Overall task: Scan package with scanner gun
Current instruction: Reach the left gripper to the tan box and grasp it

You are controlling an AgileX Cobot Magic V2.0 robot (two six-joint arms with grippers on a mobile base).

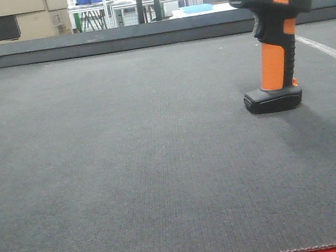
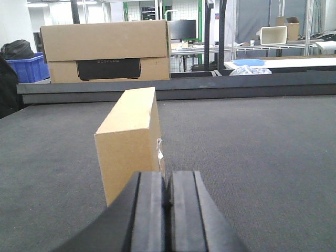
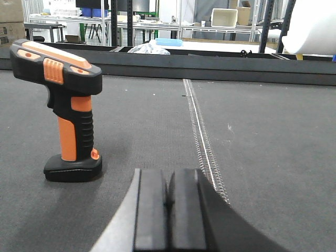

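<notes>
Dark grey worktop (image 1: 161, 164). The scanner gun (image 1: 273, 48) stands upright on its flat black foot towards the right side. The package (image 2: 128, 144), a plain tan box, stands on the worktop just ahead of the left gripper (image 2: 167, 178), whose jaws are pressed together on nothing. The right gripper (image 3: 168, 178), likewise pressed together, is near the scanner gun but apart from it

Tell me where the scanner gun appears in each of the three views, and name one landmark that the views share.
Exterior front-facing: scanner gun at upper right, upright on its foot.
Left wrist-mounted: not in it; only the package stands ahead.
Right wrist-mounted: scanner gun at left, upright, to the left of the right end effector.
Shared landmark: the dark ledge along the far edge of the mat, seen in all three views.
</notes>
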